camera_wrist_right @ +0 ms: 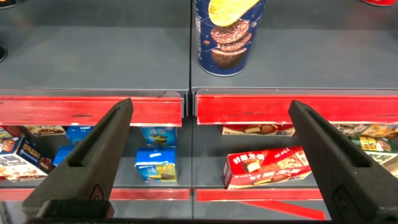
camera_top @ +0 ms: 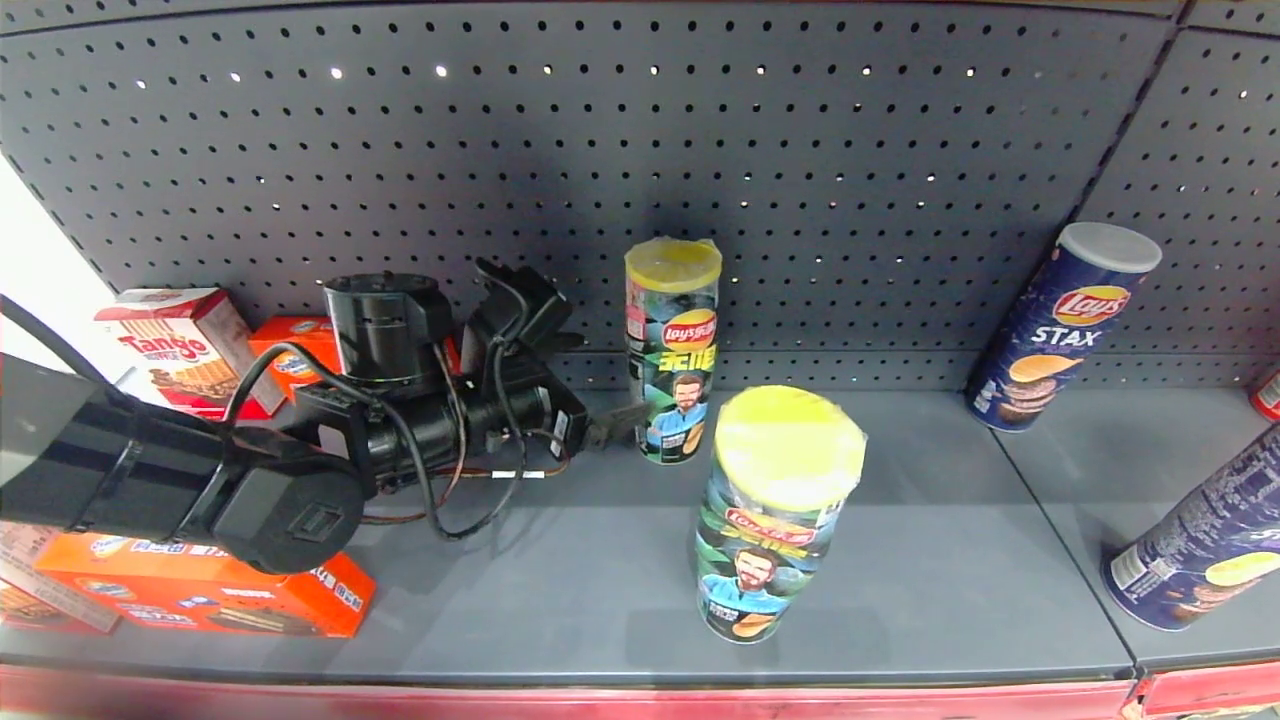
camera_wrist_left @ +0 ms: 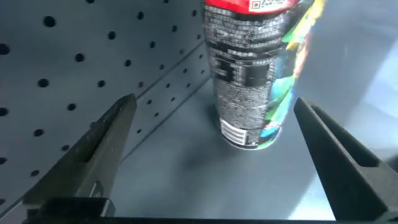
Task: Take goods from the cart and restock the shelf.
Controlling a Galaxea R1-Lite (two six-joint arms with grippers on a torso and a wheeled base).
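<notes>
Head view of a grey metal shelf [camera_top: 560,600], with the left tool [camera_wrist_left: 214,102], fingers spread apart, just beside a tall green chip can with a yellow lid [camera_top: 672,350] upright near the perforated back panel [camera_top: 800,150], a second matching can [camera_top: 775,520] upright nearer the front edge, and the right tool [camera_wrist_right: 211,106] likewise spread open.

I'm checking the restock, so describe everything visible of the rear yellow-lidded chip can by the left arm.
The rear chip can is a tall tube with a yellow lid and a green-and-black wrap showing a man. It stands upright on the grey shelf, close to the pegboard back. The open left pincer points at its lower side, apparently not touching.
</notes>
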